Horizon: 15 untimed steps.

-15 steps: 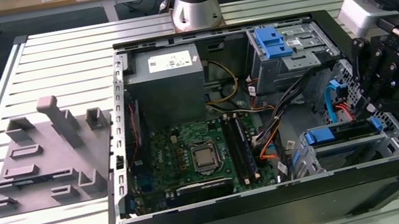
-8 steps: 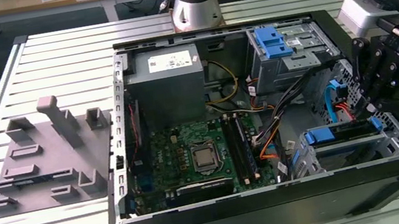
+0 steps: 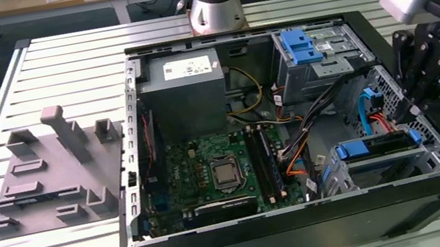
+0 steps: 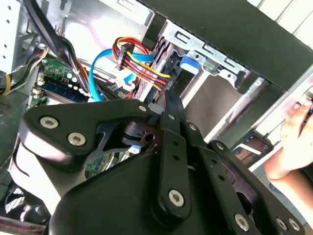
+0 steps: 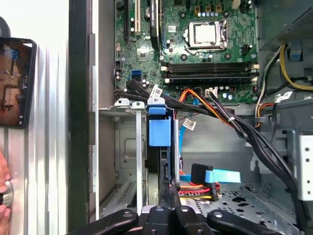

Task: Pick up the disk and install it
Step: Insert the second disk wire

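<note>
The disk (image 3: 376, 145) sits in the lower drive cage at the case's front corner, on the exterior view's right, its blue carrier showing along the top. In the first wrist view the disk (image 5: 159, 131) stands edge-on in the cage slot, blue tab outward. My gripper (image 3: 408, 109) hangs just above the disk's back end, inside the case wall. In both wrist views the black fingers are shut together to a narrow tip (image 5: 170, 188) (image 4: 166, 104) that meets the disk's rear edge beside the red, yellow and blue cable plugs (image 5: 203, 178). Nothing is held between them.
The open black computer case (image 3: 311, 229) holds a motherboard (image 3: 219, 171), a grey power-supply box (image 3: 188, 95) and an upper cage with a blue latch (image 3: 312, 53). Cable bundles (image 3: 325, 105) cross near the gripper. A grey fixture (image 3: 52, 173) lies on the exterior view's left. A person's hand (image 4: 293, 142) and a phone (image 5: 14, 83) are beside the case.
</note>
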Each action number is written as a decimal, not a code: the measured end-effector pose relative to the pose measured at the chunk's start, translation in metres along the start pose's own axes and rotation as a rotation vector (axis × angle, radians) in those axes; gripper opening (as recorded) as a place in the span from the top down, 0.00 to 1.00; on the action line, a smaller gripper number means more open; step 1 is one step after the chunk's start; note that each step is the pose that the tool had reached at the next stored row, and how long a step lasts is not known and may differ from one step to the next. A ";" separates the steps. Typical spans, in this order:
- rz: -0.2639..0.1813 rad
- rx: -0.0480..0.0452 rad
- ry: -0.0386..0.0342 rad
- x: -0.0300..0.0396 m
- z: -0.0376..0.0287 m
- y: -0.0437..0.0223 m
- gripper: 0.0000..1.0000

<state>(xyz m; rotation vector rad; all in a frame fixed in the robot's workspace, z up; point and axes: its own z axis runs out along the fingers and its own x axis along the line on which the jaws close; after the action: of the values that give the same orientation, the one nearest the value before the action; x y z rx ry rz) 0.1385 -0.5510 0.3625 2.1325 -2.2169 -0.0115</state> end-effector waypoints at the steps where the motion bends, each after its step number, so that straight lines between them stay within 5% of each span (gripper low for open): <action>1: 0.000 0.0000 0.0001 0.0000 -0.0030 0.0002 0.89; 6: 0.000 0.0001 -0.0001 0.0000 -0.0076 0.0020 0.89; 11: 0.000 0.0034 0.0000 0.0004 -0.0076 0.0118 0.89; 15: 0.000 0.0040 0.0000 0.0009 -0.0162 0.0144 0.89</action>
<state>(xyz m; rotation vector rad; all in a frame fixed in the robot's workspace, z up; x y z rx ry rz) 0.1249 -0.5506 0.3794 2.1344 -2.2190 -0.0071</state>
